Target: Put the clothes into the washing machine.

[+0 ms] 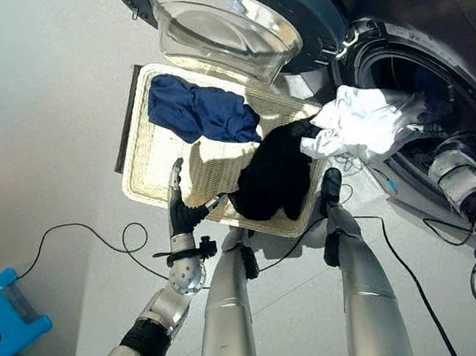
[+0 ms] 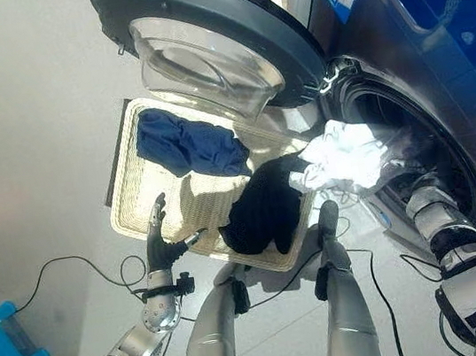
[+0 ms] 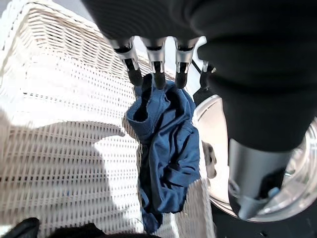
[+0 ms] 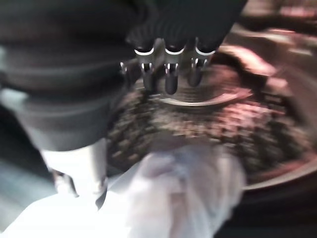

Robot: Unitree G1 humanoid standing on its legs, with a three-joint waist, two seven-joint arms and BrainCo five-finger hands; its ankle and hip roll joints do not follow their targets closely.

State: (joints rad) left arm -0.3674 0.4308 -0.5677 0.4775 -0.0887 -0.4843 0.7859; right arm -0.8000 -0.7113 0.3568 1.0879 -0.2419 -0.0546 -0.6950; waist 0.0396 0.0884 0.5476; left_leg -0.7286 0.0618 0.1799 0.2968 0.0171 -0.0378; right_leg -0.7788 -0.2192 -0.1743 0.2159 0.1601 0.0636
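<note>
A white wicker basket (image 1: 137, 177) lies on the floor below the washing machine's open door (image 1: 321, 13). In it are a blue garment (image 1: 199, 112) at the far end and a black garment (image 1: 275, 174) lying at the near right end. A white garment (image 1: 357, 121) hangs half out of the drum opening (image 1: 449, 93). My left hand (image 1: 177, 207) hovers open at the basket's near left rim, its fingers (image 3: 157, 74) pointing toward the blue garment (image 3: 166, 148). My right arm reaches into the drum, where my right hand (image 4: 168, 74) is open above the white garment (image 4: 178, 198).
The round glass door hangs open over the basket's far side. A blue plastic stool (image 1: 3, 316) stands on the floor at the lower left. Pale floor lies to the left of the basket.
</note>
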